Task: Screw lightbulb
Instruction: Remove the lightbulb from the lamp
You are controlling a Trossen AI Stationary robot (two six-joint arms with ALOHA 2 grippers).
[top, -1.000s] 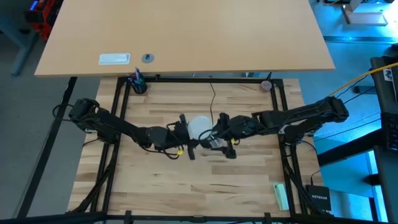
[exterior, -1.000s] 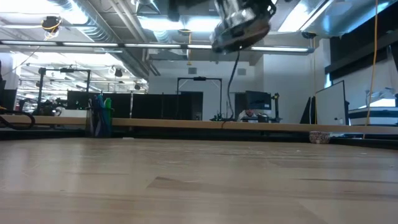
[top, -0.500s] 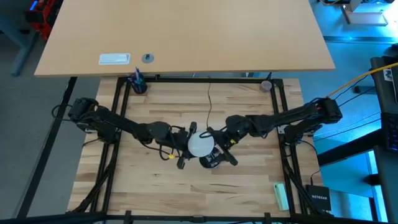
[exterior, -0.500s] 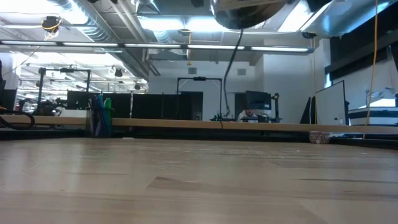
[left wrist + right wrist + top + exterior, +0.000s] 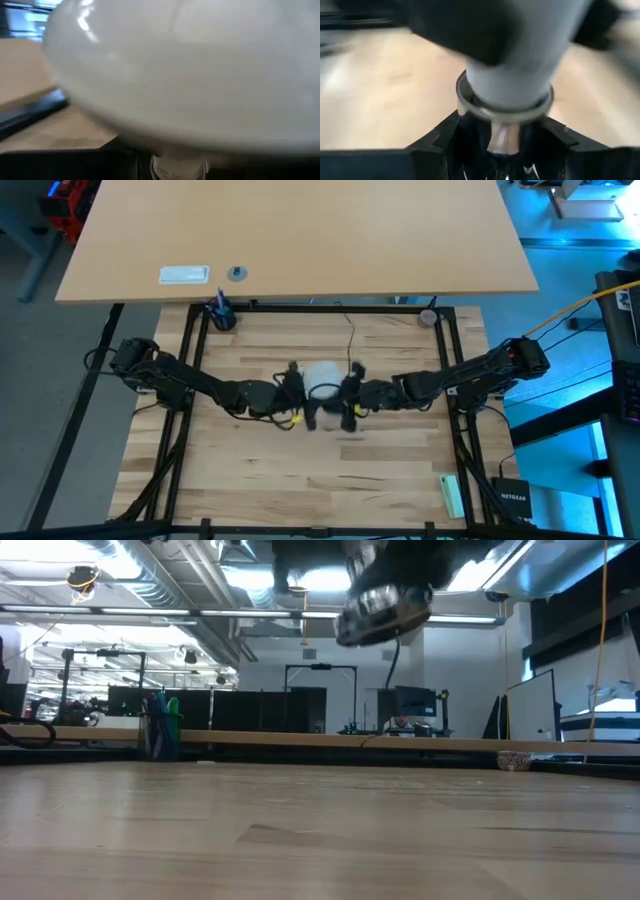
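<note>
Above a wooden table [image 5: 260,480], mid-air at centre: bulb [image 5: 322,378] between 2 grippers. Left gripper [image 5: 297,392] clamped on bulb; right gripper [image 5: 349,395] closed around silver socket [image 5: 504,107] beneath it.

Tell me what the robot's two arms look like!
Both arms are dark, nearly black, and built from long thin jointed pieces. The left arm and the right arm each end in a chunky gripper: the left gripper and the right gripper. Small yellow bits show near the left gripper. Thin dark cables run beside the right arm's base.
</note>
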